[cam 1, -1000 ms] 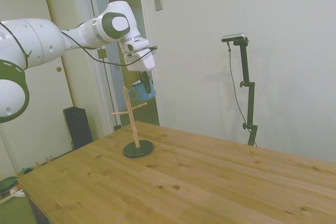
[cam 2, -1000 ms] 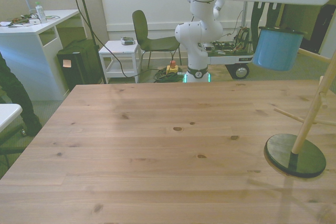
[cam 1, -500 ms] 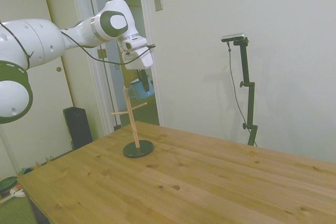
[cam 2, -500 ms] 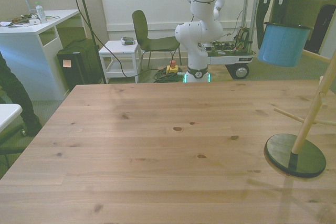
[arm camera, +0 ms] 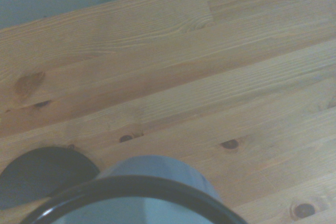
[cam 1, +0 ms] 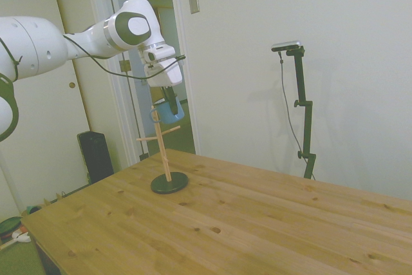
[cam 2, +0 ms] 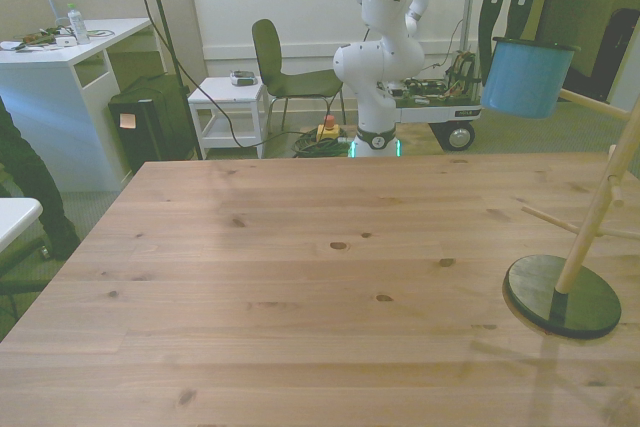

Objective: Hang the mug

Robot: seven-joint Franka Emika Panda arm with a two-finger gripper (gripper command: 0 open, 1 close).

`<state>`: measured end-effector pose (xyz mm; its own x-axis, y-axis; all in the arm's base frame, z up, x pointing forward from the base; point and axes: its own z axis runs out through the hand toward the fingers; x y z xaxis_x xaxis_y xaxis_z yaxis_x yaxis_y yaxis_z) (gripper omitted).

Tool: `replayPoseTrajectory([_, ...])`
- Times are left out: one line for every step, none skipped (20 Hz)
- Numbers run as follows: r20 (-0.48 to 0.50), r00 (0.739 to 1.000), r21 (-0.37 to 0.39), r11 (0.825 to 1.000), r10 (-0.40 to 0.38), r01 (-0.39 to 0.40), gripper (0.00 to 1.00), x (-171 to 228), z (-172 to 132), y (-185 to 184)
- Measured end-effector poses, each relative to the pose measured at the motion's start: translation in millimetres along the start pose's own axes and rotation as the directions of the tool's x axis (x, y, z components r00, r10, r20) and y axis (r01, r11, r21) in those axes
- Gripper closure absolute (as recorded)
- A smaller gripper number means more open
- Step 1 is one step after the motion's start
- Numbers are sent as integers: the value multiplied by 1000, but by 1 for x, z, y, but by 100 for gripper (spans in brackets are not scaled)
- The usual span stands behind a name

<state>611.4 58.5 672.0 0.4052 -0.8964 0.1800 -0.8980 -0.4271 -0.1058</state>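
Side view: wooden surface (cam 1: 257, 217) fills the lower pic, white arm (cam 1: 71, 37) comes in from the left up high. On the far left part of the surface stands a wooden mug tree (cam 1: 162, 149) w/ dark round base (cam 1: 170, 183) and slanted pegs. Gripper (cam 1: 168, 94) hangs over the tree's top, carrying the mug (cam 1: 167, 111), blue, rim up, held in the air right by the top of the post. Fingers reach down at the mug's rim, so they look clamped on it, though the contact itself is too small to make out.

Progress, as I judge it: pick and lift done, mug brought up to the tree. Left to do: get the handle over a peg, let go, pull away. Handle is visible in the side view, on the mug's left by the post top, but can't tell if it's already on a peg.

Front view adds what side doesn't: mug (cam 2: 526, 78) shows large at upper right, plain blue wall, w/ an upper peg (cam 2: 592, 104) poking out just right of it, touching or very close, can't tell which. Base (cam 2: 560, 296) sits near the right edge of the surface (cam 2: 300, 287).

Wrist view: only the dark rim and parts of the blue wall of the mug (arm camera: 142, 190) seen from above, base (arm camera: 42, 174) and planks (arm camera: 210, 77) far below. No peg seen there.
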Motion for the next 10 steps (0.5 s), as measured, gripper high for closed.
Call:
replayPoseTrajectory([0,1000,2,1000,-1,1,100,-2,0,-1])
replayPoseTrajectory([0,1000,5,1000,1,-1,100,-4,1,-2])
replayPoseTrajectory([0,1000,6,1000,3,-3,100,-7,2,-4])
replayPoseTrajectory([2,1000,5,1000,5,-5,100,-10,5,-6])
replayPoseTrajectory([3,1000,3,1000,10,-10,100,-12,7,-8])
replayPoseTrajectory([4,1000,2,1000,15,-15,100,-13,10,-10])
replayPoseTrajectory([4,1000,5,1000,19,-19,100,-14,12,-12])
replayPoseTrajectory([3,1000,9,1000,25,-25,100,-15,13,-15])
replayPoseTrajectory([3,1000,11,1000,29,-29,100,-15,13,-16])
replayPoseTrajectory([2,999,13,999,33,-33,100,-14,13,-17])
